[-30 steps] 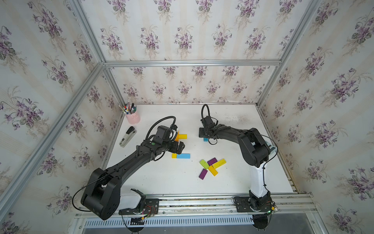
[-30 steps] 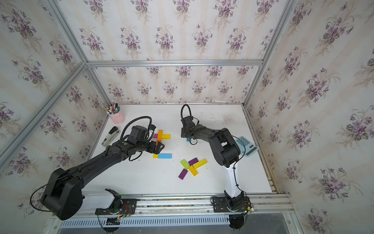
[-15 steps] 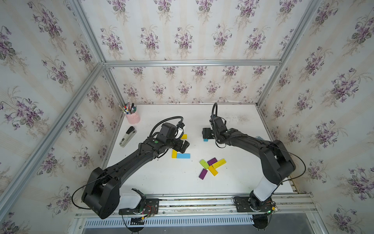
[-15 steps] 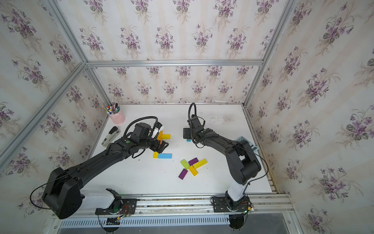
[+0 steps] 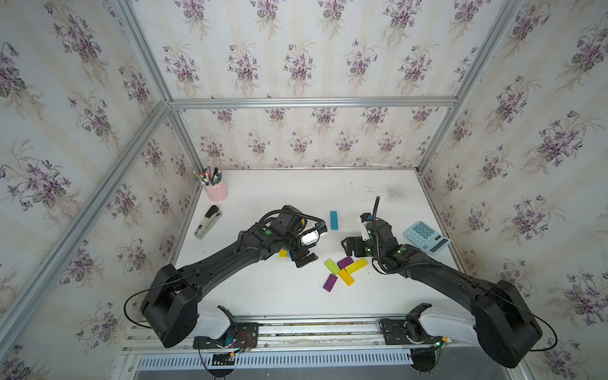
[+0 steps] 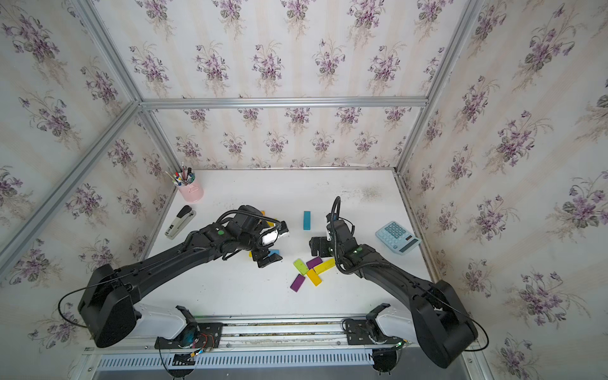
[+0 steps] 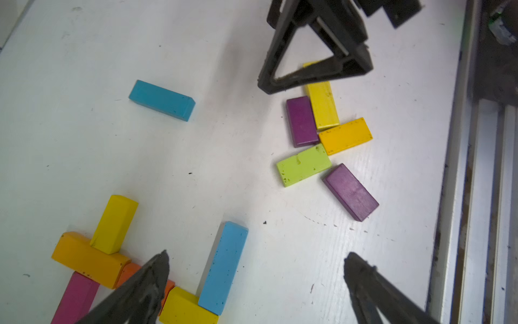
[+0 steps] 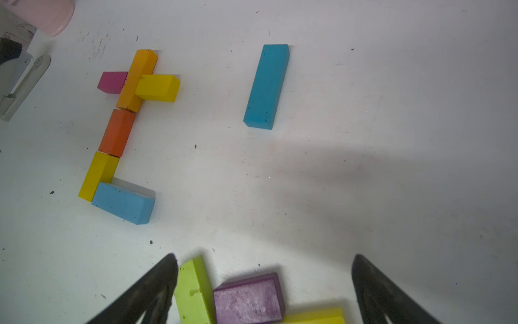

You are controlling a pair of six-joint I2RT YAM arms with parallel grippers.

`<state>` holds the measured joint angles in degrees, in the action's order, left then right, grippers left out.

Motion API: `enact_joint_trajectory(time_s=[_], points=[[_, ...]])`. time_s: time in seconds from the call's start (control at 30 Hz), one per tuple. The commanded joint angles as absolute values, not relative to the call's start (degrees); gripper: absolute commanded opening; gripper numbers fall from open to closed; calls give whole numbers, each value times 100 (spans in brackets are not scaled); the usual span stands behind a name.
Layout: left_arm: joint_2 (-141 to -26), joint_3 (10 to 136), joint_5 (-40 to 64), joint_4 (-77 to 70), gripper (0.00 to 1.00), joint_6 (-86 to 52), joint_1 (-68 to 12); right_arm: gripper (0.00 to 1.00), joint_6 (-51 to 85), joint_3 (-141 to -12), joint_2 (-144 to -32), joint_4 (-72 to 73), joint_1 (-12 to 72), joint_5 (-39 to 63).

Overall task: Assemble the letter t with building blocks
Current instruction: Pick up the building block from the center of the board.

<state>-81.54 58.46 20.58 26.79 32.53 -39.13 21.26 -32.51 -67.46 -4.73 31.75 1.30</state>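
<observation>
Over the last second the right gripper [image 8: 265, 261] had opened and drawn back from the teal rectangular wooden block [image 8: 266, 87], moving toward the near edge of the white bench [image 5: 263, 292]. Its jaws stood wide apart and empty. They hung over a loose heap near the middle of the bench, where a lime-green block [image 8: 193, 291], a purple block [image 8: 248, 298] and a pale yellow block [image 8: 314, 317] showed. The teal block lay flat and alone, between that heap and the far edge and well apart from every other piece. The left gripper [image 7: 256, 254] had also slid a little toward the near edge. Its jaws were likewise spread with nothing in them, above the foot of the letter. The letter sat left of centre. A long amber block [image 8: 137, 80] made the upper stem, and a magenta block [image 8: 112, 82] and a bright yellow block [image 8: 157, 87] butted against its two sides as the crossbar. An orange block [image 8: 117, 132] and a second yellow block [image 8: 98, 175] carried the stem on, and a light blue block [image 8: 123, 202] was turned sideways at the bottom as the hook. By these views the t looked essentially formed, and the teal block seemed to have been set aside as a spare rather than added. With both tools free and clear of the pieces, little appeared to remain except perhaps squaring the slightly crooked stem joints.
</observation>
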Motion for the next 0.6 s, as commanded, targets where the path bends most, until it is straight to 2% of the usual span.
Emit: enact_joint_trajectory(time_s=[0.0, 0.07, 0.17, 0.3, 0.57], points=[[-8242, 5687, 2721, 2542, 96, 3766, -3920, 96, 2334, -3140, -6398, -604, 3173, 73], [-8319, 5540, 2952, 2311, 93, 4137, -4006, 96, 2501, -3099, -6174, -843, 3173, -53], [-8626, 5617, 2700, 2142, 89, 4483, -4175, 96, 2645, -2971, -5833, -1008, 3173, -92], [-9158, 5898, 2393, 2118, 74, 5010, -4285, 97, 2898, -2655, -5411, -1083, 3173, -98], [-9828, 6373, 2092, 2238, 73, 6064, -4358, 100, 3131, -2168, -4724, -1141, 3173, 6]])
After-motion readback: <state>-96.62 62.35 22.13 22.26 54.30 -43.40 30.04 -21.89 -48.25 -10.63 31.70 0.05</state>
